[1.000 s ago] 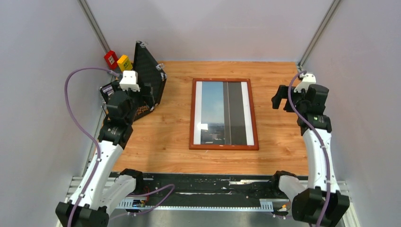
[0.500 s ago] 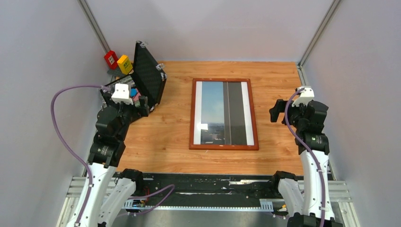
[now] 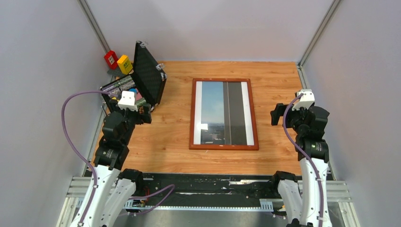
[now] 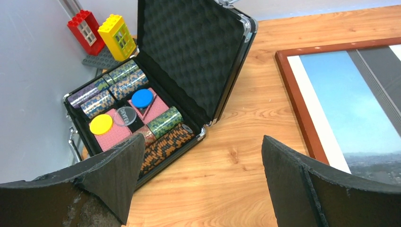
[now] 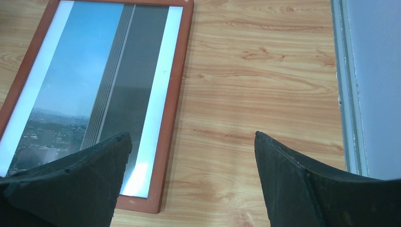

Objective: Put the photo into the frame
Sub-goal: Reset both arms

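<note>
The frame (image 3: 224, 147) lies flat in the middle of the counter (image 3: 274, 80), reddish-brown front up, and the photo (image 3: 222, 113) sits inside it, all four rails closed around its white margins, its sky and its dark band. To me that reads as the frame done, but the job still under way. It would explain why both arms keep off the frame. The left arm (image 3: 116, 130) stands near the left edge and the right arm (image 3: 307, 125) near the right, each well apart from the frame, with jaws spread wide and nothing between them, as if to leave the picture alone. From above I get the whole layout at once: the frame square to the counter, an open black case (image 3: 147, 71) at the far left, and a red brick (image 3: 111, 59) and a yellow brick (image 3: 125, 63) behind it. The left wrist view fills in what the overhead one only hints at. The case has a foam-lined lid and is packed with rolls of patterned chips, a blue disc, a yellow disc and pink-backed cards. The frame's left rail shows at the right of that view. The right wrist view looks down at the frame's near right corner and catches a bright glare on the photo's white margin there. I take that as the clear pane lying over the print, though I cannot see how the back is fastened.
</note>
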Controlling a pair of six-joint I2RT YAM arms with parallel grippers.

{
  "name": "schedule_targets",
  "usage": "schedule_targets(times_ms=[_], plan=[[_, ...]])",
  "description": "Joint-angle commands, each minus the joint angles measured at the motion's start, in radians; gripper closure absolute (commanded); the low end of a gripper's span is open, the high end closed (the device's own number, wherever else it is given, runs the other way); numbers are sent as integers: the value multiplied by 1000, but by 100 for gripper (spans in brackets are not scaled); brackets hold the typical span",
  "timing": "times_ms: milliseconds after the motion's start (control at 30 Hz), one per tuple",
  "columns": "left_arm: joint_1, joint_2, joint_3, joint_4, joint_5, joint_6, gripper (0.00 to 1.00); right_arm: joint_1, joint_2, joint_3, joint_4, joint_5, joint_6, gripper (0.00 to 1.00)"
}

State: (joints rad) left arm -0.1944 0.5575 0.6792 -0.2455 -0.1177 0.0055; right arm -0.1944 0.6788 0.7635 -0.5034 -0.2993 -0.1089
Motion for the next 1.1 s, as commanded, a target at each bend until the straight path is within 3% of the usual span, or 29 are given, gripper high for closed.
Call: schedule_targets(times_ms=[0,1067], plan=[[8,2,-9,47,9,23,0,-4,9,-14,32,4,-22,0],[7,-7,-55,47,43,69,0,-4,-34,-32,39,-3,-55,0]])
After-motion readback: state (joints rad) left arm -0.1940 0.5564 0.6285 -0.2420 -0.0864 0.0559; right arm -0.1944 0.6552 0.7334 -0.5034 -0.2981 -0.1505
